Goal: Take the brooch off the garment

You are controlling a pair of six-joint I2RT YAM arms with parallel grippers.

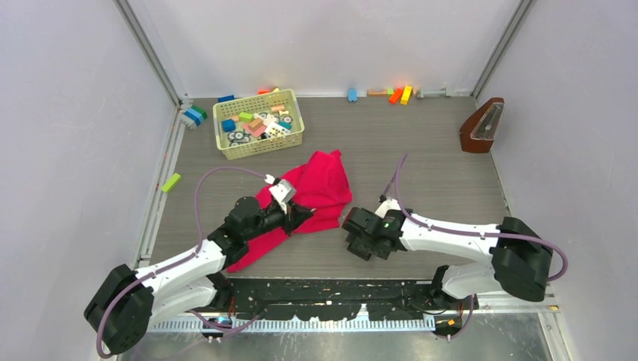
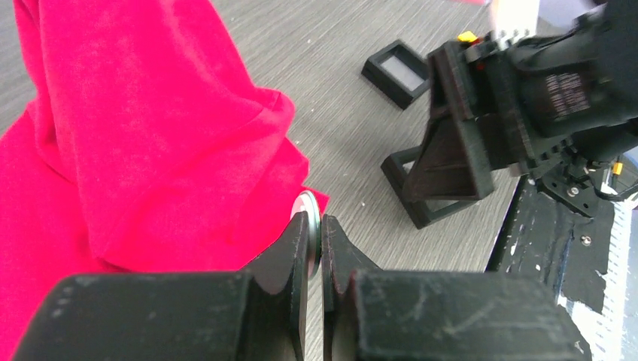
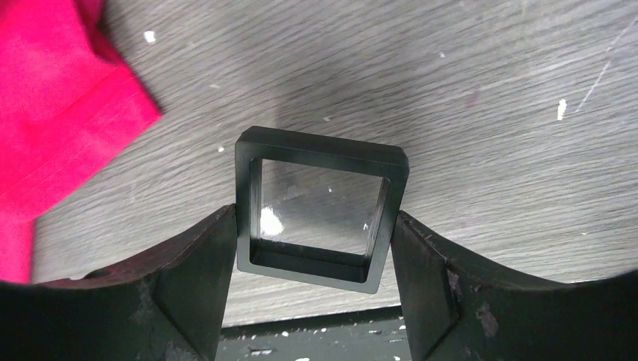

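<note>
On the left, your left jaws are clamped on the brooch [image 2: 307, 207], pinching its thin disc by both faces in the air, clear of the garment [image 2: 150, 120]. Expect the badge to be light, stiff and slick, so that face-to-face hold suits it. The cloth is soft and lies on the counter, free of the brooch. Further right, the right jaws stand either side of a black square tray [image 3: 323, 147], at its walls; you cannot tell whether they press. Beyond them the counter [image 1: 444, 165] offers room rightward and far. Mind its near edge.
</note>
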